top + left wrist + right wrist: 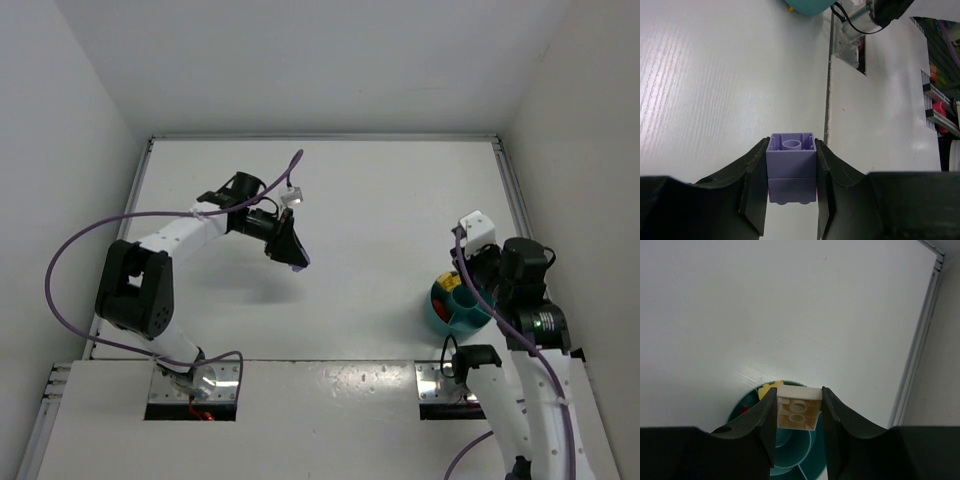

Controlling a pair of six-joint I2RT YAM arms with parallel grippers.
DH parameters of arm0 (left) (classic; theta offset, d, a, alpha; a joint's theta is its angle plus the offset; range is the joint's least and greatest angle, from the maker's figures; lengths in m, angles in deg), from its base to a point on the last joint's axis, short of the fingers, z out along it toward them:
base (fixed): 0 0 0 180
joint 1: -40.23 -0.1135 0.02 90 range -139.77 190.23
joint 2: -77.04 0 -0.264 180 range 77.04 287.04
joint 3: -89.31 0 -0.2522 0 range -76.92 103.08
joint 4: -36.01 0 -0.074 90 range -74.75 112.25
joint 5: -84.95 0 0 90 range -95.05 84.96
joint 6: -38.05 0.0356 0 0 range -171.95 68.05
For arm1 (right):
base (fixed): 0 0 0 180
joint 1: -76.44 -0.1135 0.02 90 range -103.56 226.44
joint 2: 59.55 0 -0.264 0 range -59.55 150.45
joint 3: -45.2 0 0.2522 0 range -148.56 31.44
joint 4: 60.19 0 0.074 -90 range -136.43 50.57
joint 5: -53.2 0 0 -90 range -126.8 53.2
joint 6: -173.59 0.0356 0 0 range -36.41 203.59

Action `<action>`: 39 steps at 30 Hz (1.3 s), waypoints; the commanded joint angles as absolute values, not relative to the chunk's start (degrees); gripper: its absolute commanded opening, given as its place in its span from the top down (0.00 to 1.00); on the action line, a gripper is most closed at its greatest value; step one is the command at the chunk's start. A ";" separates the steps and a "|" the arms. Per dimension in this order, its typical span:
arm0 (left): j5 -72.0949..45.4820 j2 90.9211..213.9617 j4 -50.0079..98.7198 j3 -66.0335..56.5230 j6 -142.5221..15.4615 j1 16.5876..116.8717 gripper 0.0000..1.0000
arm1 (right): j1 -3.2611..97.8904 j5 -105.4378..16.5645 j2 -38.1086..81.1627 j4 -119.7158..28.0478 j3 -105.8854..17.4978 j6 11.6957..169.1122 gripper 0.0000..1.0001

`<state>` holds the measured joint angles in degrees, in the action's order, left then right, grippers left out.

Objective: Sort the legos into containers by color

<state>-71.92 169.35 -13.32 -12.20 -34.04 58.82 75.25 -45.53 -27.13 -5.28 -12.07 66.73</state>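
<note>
My left gripper (791,192) is shut on a lavender-purple stack of two legos (791,165), held above the table near its middle. In the top view this gripper (294,256) is left of centre, with the purple lego (298,266) at its tip. My right gripper (797,427) is shut on a cream-white lego (797,410), hollow underside towards the camera, above the table just behind the round teal bowl (790,460). A yellow lego (768,388) and a red lego (744,410) lie in separate compartments. In the top view the bowl (440,316) is partly hidden by the right arm.
A raised white shelf (330,410) with metal base plates runs along the near edge; its rim (828,100) shows in the left wrist view. White walls and a rail (920,345) bound the table. The right arm's base (857,20) stands beside the bowl (807,6).
</note>
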 commanded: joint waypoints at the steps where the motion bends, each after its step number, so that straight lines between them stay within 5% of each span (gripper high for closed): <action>1: -74.74 170.46 -13.26 -9.87 -31.91 57.90 1.00 | 75.56 -40.59 -30.46 -5.91 -9.69 62.14 1.00; 15: -74.74 173.89 -14.31 -6.97 -31.91 57.90 1.00 | 75.56 -47.09 -18.95 15.79 -20.42 54.32 1.00; 39: -74.74 175.47 -15.36 -6.96 -30.24 57.90 1.00 | 75.04 -36.36 -12.71 12.81 -18.04 65.39 1.00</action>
